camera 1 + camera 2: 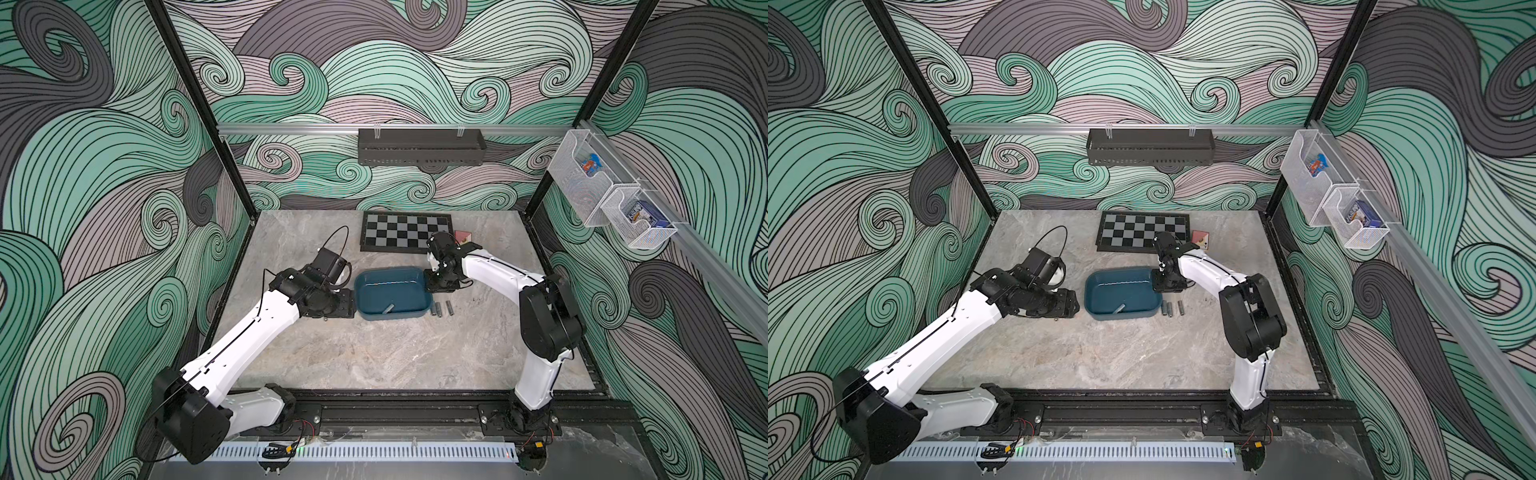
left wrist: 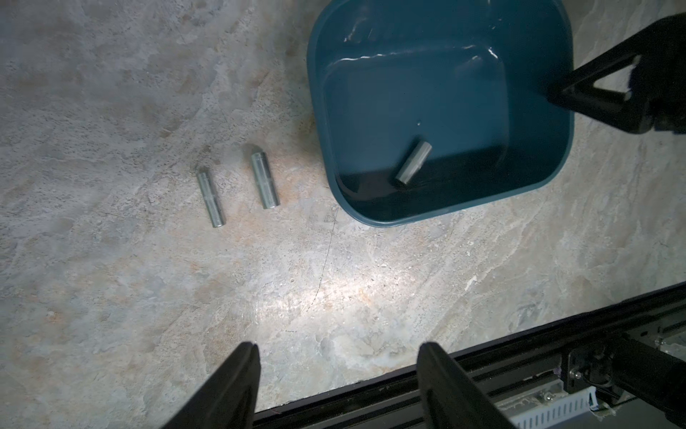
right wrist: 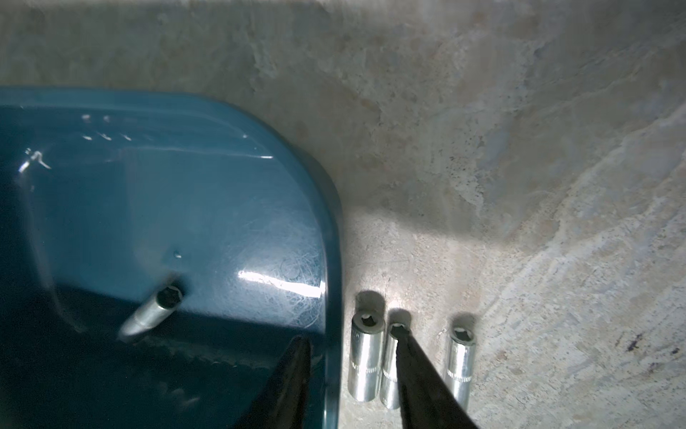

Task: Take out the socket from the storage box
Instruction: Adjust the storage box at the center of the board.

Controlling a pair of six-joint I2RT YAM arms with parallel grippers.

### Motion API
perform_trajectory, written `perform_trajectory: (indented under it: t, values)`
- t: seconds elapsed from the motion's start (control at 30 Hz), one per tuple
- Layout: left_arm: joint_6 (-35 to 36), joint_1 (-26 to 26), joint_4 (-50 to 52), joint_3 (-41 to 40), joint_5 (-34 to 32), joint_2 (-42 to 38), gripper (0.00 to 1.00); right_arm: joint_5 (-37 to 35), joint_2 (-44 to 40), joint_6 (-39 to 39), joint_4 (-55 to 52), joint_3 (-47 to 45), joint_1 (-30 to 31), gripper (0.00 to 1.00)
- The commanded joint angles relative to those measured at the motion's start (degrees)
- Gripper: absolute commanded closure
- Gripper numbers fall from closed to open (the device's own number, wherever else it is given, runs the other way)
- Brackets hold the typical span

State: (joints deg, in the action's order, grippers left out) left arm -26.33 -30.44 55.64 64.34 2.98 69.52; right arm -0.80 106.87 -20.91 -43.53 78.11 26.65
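Top views both show the socket [image 1: 389,308] inside the storage box [image 1: 380,291], midway along its lower wall, long axis slanting from lower left to upper right. The right gripper [image 1: 436,287], jaws partly apart, straddles the box's right rim, with the socket lower left of it. The left gripper [image 2: 337,347] gapes wide and empty, and is probably the worse placed.

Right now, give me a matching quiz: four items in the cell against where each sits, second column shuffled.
1 lone socket
2 three sockets
3 chessboard
4 black rack

A hung on the back wall
B inside the storage box
C far end of the table
D on the table beside the storage box

Pairs: 1-B, 2-D, 3-C, 4-A
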Motion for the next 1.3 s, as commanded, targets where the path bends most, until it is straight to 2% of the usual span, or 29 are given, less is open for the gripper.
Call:
perform_trajectory:
  t: [0.0,0.13,0.23,0.33,0.6,1.0,1.27]
  values:
    - [2.0,0.5,-1.6,-0.7,-1.4,-1.4,0.29,-1.2,1.1,0.3,-2.2,1.1,1.2,0.61]
    - [2.4,0.7,-2.0,-2.1,-2.4,-1.6,0.29,-1.5,2.0,0.0,-2.6,1.6,2.0,0.68]
    - [2.2,0.7,-2.3,-2.7,-2.2,-1.9,0.29,-1.7,2.6,-0.4,-2.9,2.0,2.4,0.78]
    - [2.2,0.8,-2.8,-3.2,-2.1,-2.4,0.29,-1.8,4.0,-0.9,-4.9,3.4,2.4,0.85]
    - [2.6,0.9,-2.9,-4.0,-2.9,-3.8,0.29,-1.1,4.3,-1.5,-10.0,6.6,2.5,0.94]
    - [3.2,1.1,-2.4,-4.5,-2.7,-5.5,0.29,3.7,11.7,-2.0,-28.2,21.9,2.5,0.97]
    - [3.5,1.3,-2.1,-5.3,-2.9,-7.5,0.28,4.2,13.1,-2.3,-31.1,25.3,2.3,0.97]
